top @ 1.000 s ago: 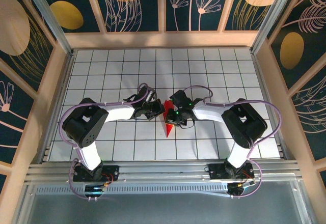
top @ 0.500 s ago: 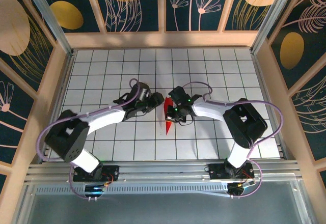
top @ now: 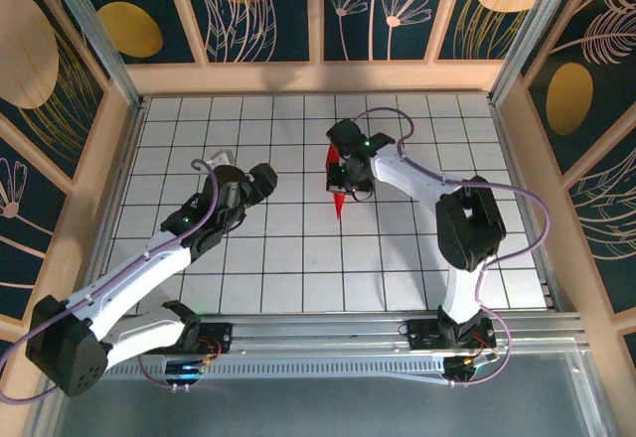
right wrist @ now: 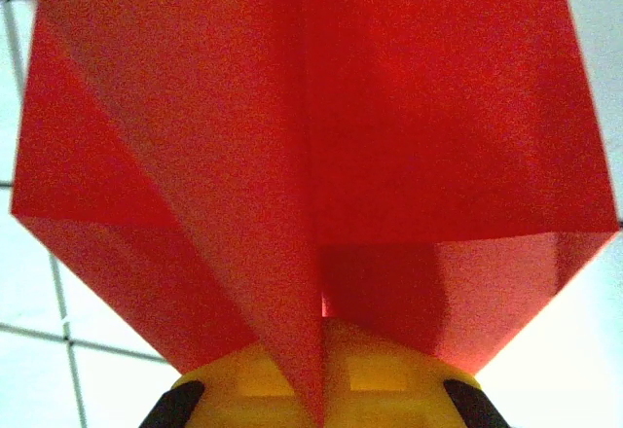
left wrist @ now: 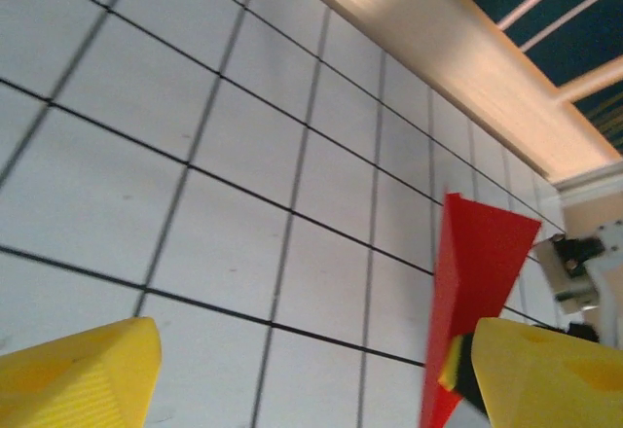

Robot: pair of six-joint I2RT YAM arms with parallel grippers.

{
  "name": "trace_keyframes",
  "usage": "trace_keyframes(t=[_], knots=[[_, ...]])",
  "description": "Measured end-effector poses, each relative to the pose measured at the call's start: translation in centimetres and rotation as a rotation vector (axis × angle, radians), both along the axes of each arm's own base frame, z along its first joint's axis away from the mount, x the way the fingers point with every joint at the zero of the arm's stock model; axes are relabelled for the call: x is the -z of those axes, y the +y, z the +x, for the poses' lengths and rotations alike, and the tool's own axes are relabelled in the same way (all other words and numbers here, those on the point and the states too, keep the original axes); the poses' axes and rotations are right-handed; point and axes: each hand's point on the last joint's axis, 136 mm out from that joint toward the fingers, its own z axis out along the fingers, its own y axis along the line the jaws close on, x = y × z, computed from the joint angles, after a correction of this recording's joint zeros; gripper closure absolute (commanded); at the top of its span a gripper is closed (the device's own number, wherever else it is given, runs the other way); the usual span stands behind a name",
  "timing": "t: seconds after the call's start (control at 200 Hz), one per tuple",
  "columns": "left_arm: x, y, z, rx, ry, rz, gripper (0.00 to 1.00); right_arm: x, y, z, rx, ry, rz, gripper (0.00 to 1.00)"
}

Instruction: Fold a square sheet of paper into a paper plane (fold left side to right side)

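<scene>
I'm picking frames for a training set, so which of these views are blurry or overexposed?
Top external: sharp, evenly lit. Left wrist: grid lines on the table smeared by blur, yellow fingers soft. Right wrist: the paper plane too close and soft, lower right corner blown out white.

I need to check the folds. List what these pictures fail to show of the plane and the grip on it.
Top external: paper plane creases too small; the pinch sits under the right gripper.
Right wrist: the plane's far end is cut off by the top edge.
Left wrist: its lower end is cut off by the bottom edge.
</scene>
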Motion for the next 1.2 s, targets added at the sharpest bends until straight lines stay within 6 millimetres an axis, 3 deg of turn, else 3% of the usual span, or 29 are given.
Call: trace_keyframes(t=[0.25, 0.656, 0.931, 1.201], knots=[[0.5, 3.2, -1.9, -0.057, -0.011, 0.093, 0.12, 3.2, -2.8, 2.3, -0.011, 0.092, -0.129, 1.0], [2.0, 3.3, -2.0, -0.049, 0.028, 0.127, 0.11, 5.4, -5.1, 7.1, 0.015, 0.131, -0.162, 1.0], [3.5, 2.6, -1.9, -0.016, 0.075, 0.145, 0.11, 7.0, -5.4, 7.3, 0.014, 0.166, -0.18, 0.95], [4.0, 2.2, -2.0, 0.0, 0.094, 0.145, 0.1, 7.0, -5.7, 7.5, 0.019, 0.169, -0.181, 0.88]])
